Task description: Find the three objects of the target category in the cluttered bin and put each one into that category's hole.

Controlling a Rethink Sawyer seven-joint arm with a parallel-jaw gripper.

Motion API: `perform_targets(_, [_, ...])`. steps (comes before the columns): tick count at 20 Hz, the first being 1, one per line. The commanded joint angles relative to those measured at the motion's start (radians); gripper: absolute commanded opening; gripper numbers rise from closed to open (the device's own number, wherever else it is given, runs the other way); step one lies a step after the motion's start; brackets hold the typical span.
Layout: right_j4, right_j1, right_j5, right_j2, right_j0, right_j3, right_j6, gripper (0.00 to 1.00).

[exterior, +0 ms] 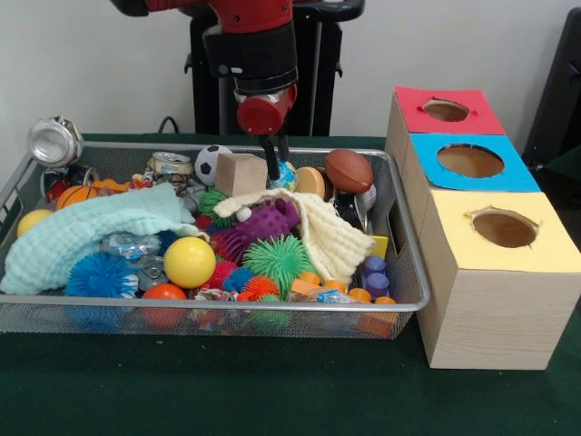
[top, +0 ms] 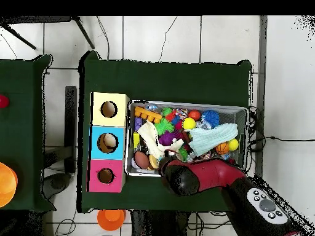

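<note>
My claw [exterior: 275, 170] hangs at the bin's [exterior: 399, 300] far side, fingers close together on nothing I can see, just beside the block [exterior: 241, 173] and small globe ball [exterior: 287, 175]; descending here risks nudging the block or snagging the cream cloth [exterior: 331, 238].

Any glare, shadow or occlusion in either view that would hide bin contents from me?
Front view: even lighting, only a bright glint on the silver can; the gripper hangs among the toys, and the mesh wall of the bin veils the nearest ones. Overhead view: the arm covers the bin's near edge.
</note>
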Motion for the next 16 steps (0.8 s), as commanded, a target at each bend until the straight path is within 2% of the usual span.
perform_targets(1, [-0.011,0.061,-0.063,-0.106,0.025,-0.086,0.244,1.0])
perform_targets(6, [-0.016,0.072,-0.132,-0.111,0.019,-0.078,0.242,1.0])
perform_targets(12, [-0.003,0.055,-0.215,-0.074,-0.011,-0.041,0.233,1.0])
perform_targets(16, [0.003,0.06,-0.268,-0.071,-0.008,-0.044,0.239,1.0])
